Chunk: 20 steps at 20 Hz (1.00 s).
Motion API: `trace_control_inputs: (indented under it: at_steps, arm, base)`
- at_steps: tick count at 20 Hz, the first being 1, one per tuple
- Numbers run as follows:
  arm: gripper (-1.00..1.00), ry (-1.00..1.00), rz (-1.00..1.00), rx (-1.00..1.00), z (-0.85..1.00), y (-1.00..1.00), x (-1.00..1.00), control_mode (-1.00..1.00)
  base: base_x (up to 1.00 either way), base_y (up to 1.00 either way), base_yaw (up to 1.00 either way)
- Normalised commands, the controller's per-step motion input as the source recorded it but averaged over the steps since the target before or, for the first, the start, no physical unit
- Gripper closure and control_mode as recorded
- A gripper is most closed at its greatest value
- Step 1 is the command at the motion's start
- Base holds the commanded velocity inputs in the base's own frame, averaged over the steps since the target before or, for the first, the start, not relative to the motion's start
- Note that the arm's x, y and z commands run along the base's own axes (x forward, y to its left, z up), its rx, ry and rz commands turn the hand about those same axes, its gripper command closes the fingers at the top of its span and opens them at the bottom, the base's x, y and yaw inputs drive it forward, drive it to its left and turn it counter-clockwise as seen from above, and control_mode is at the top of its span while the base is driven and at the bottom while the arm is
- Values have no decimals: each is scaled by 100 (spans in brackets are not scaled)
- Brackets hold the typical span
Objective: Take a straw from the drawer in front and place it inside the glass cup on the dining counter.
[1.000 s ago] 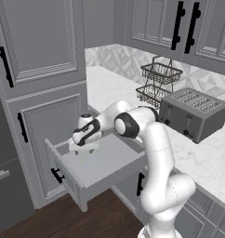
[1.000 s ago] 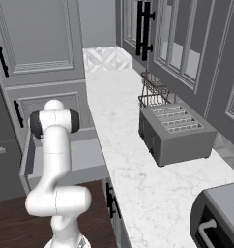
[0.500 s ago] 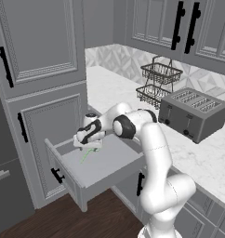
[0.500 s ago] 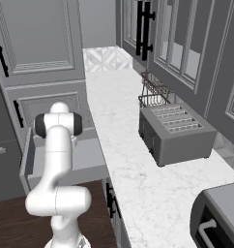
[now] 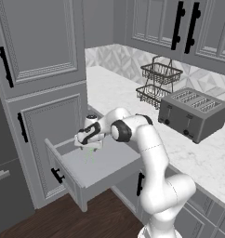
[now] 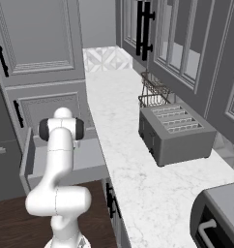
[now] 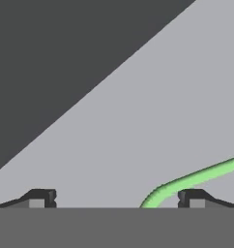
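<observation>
Reaching for the pick-up: the gripper (image 7: 116,197), released wide, hangs in the open drawer (image 5: 105,169) with the straw (image 7: 196,177) at its 3 o'clock; next, centre, descend, clench.

Kitchen wall counter (image 5: 212,158) – grey cabinets (image 5: 35,37) above.
A silver toaster (image 5: 193,113) sits beside a two-tier wire basket (image 5: 157,82).
</observation>
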Motion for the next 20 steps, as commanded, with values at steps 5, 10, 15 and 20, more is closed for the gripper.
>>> trace_control_inputs:
  at_steps: [5, 10, 15, 20]
  arm:
    - [-100, 0, 0, -2, -25, 5, 15, -100]
    - [-100, 0, 0, -6, -29, 6, -13, -100]
    - [100, 0, 0, -6, -26, 8, -34, -100]
    - [100, 0, 0, -7, -37, 0, -8, -100]
  base:
    - [0, 0, 0]
    - [0, 0, 0]
    - [0, 0, 0]
    - [0, 0, 0]
